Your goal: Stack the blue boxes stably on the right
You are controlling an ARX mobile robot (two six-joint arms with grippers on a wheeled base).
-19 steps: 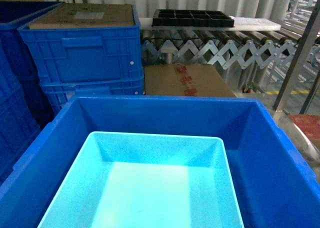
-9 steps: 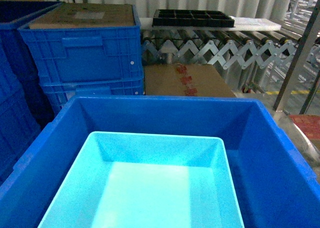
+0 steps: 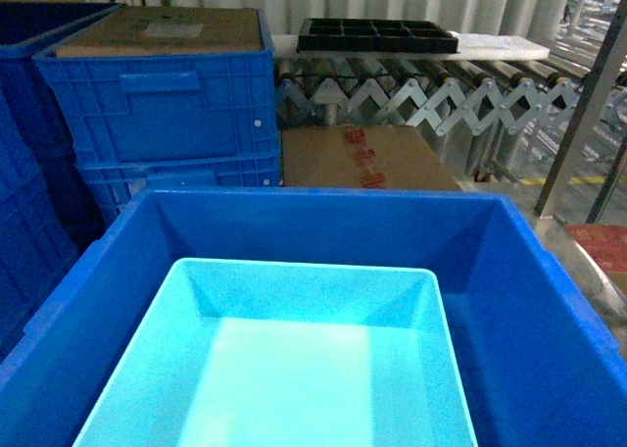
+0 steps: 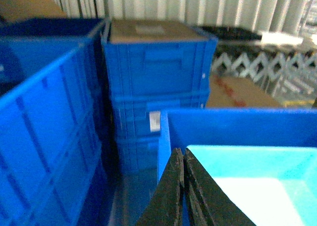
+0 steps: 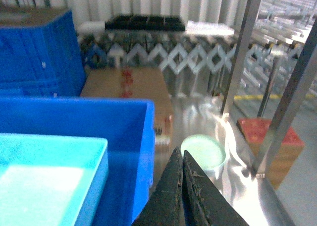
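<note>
We are keeping both the left gripper (image 4: 184, 159) and right gripper (image 5: 182, 159) pressed together, empty, while the turquoise tub (image 3: 294, 369) is sitting inside the big blue crate (image 3: 509, 271); grabbing its sloped rim unevenly is risking a tilt or slip

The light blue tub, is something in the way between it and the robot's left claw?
Nothing visible blocks it. The left gripper, shut, hovers by the near-left corner of the turquoise tub, which sits inside the big dark blue crate.
</note>
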